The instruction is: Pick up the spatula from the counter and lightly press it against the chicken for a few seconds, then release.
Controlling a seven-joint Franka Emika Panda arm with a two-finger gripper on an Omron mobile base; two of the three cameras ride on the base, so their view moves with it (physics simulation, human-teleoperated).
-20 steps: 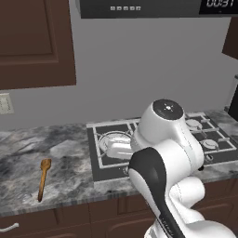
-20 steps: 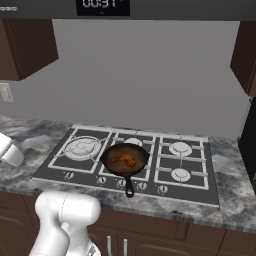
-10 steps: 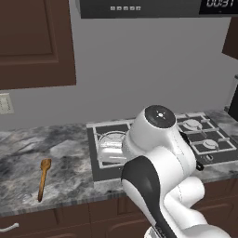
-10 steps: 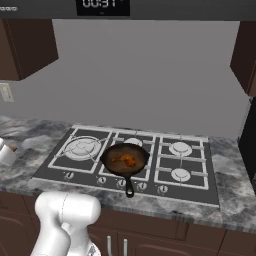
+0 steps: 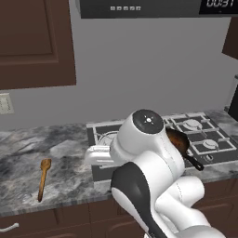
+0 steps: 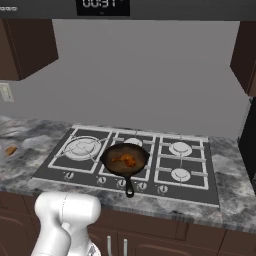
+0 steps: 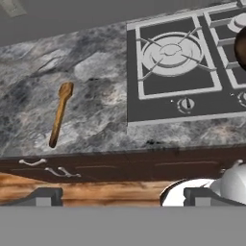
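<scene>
Holds the gripper (image 7: 126,198) spread as wide as it goes, finger tips at the bottom left and bottom right of the hand view, with nothing between them. Looks down from there on the wooden spatula (image 7: 59,115), left of centre in that frame. Finds it lying flat on the grey marbled counter (image 7: 101,91), blade toward the top of the frame and handle toward the bottom. Finds it touched by nothing, well apart from the gripper, and left of the cooktop (image 7: 158,103) with bare counter between. Places the same spatula at lower left in the left base view. Shows the black pan (image 6: 107,159) at centre of the right base view, on the cooktop, handle toward the lower edge, with the browned chicken (image 6: 126,160) inside.
</scene>
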